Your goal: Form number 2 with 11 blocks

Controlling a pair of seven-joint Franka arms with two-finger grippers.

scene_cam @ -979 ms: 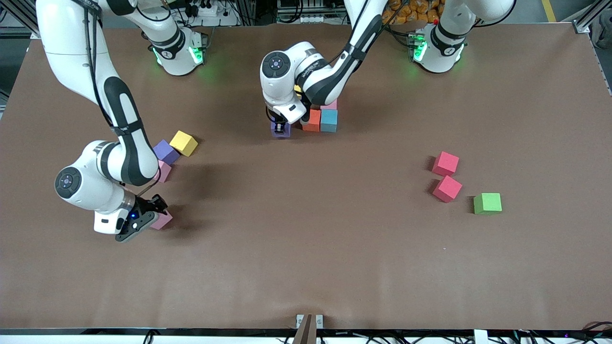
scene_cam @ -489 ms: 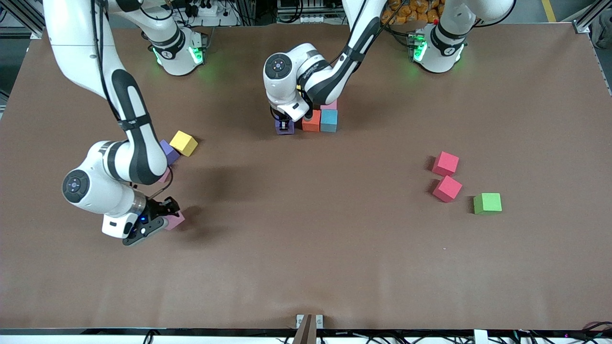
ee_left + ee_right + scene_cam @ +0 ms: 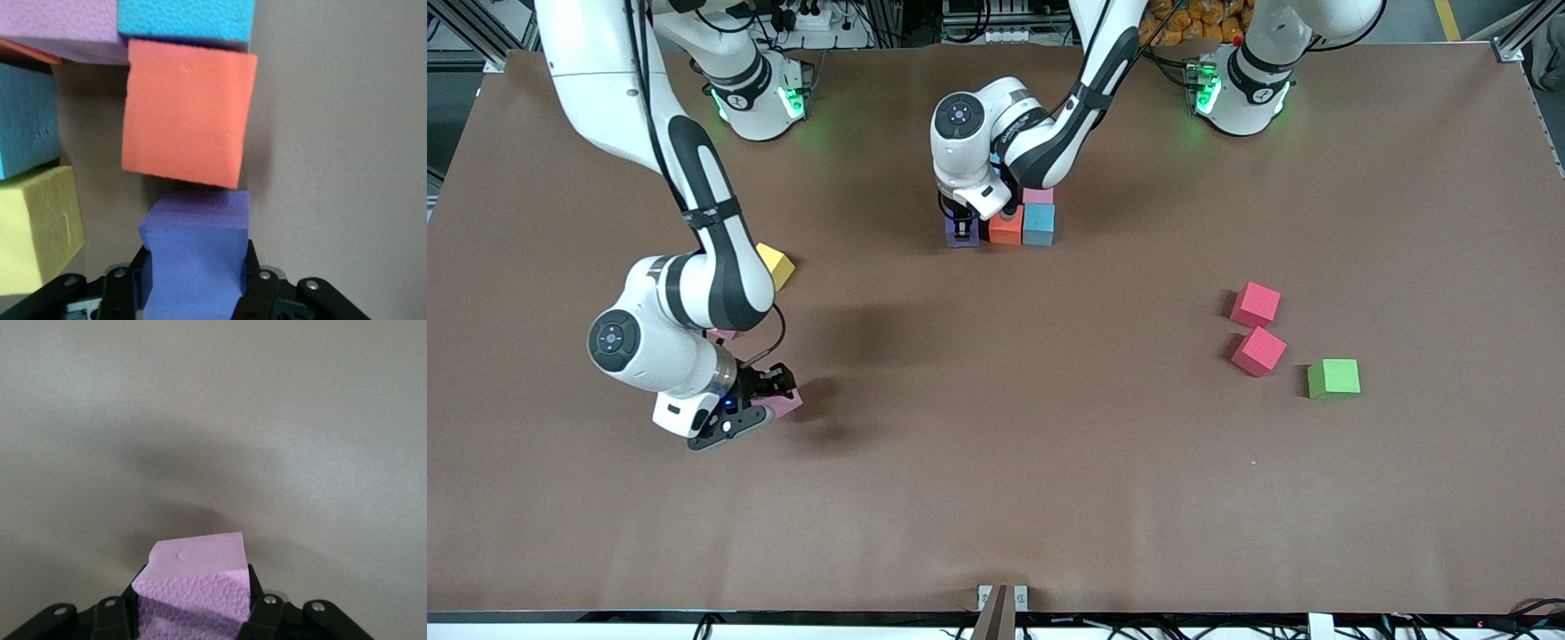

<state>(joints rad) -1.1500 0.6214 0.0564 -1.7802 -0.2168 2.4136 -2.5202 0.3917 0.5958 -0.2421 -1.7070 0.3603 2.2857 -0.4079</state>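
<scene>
Across brown table [image 3: 1049,498], largest first.

Right arm [image 3: 694,222]: reaching from its base down toward its own end of table, nearer the front camera. Right gripper [image 3: 769,402] up over bare table, jaws closed on pink block [image 3: 781,404]; in right wrist view that block [image 3: 195,587] wedged between the two fingers [image 3: 261,613], upper face sticking out past fingertips, shadow on the table below.

Left arm [image 3: 1049,133]: bent down over mid-table cluster. Left gripper [image 3: 960,222] low, jaws clamped on purple block [image 3: 961,233]; wrist view shows purple block [image 3: 195,257] gripped by both sides, its free end just against the orange block [image 3: 188,113].

Partial number 2 [image 3: 1023,218] directly ahead of left jaws: orange block [image 3: 1006,227] beside the held purple one, light blue block [image 3: 1039,224] next along, pink block [image 3: 1038,195] above that in the front view. Wrist view adds yellow block [image 3: 37,227], second light blue block [image 3: 27,120], further pink and blue edges; full layout hidden by the arm.

Loose blocks, well apart from both jaws: two red blocks [image 3: 1256,305] [image 3: 1259,351] toward left arm's end; green cube [image 3: 1334,378] just beside them. Yellow block [image 3: 775,265] partly hidden by right arm; sliver of pink [image 3: 723,335] under its elbow.
</scene>
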